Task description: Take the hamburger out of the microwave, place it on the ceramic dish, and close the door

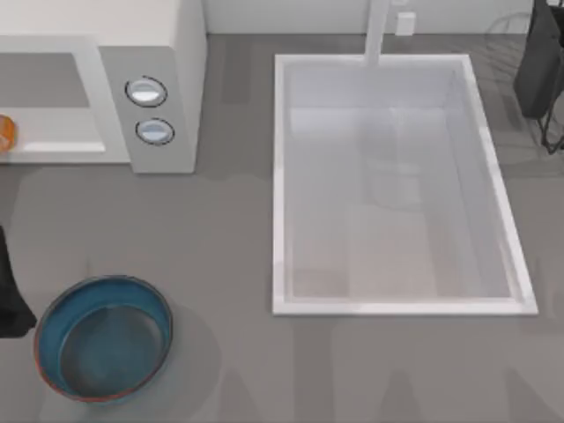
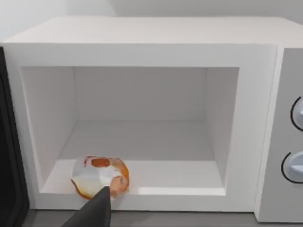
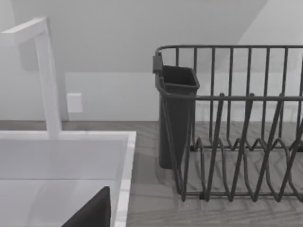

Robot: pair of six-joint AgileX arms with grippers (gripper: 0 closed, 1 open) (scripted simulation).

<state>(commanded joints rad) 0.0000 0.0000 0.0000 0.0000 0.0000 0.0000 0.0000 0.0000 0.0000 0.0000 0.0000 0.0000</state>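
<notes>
The microwave (image 1: 167, 53) stands at the back left with its cavity open toward me. The hamburger (image 2: 97, 178), lumpy tan-orange and white, lies on the cavity floor near the front lip, and appears as an orange bit (image 1: 4, 132) at the top view's left edge. A dark part of my left gripper (image 2: 97, 208) reaches up to the hamburger's near side. The door (image 2: 8, 151) is a dark strip beside the opening, swung open. The ceramic dish (image 1: 53, 308), blue with a brown rim, sits empty at the front left. My right gripper (image 3: 92, 213) hangs over the sink's corner.
A white sink (image 1: 280, 176) with a faucet (image 1: 377, 31) fills the middle and right of the table. A dark wire dish rack with a cutlery holder (image 3: 177, 113) stands at the back right. My left arm (image 1: 9, 304) shows dark beside the dish.
</notes>
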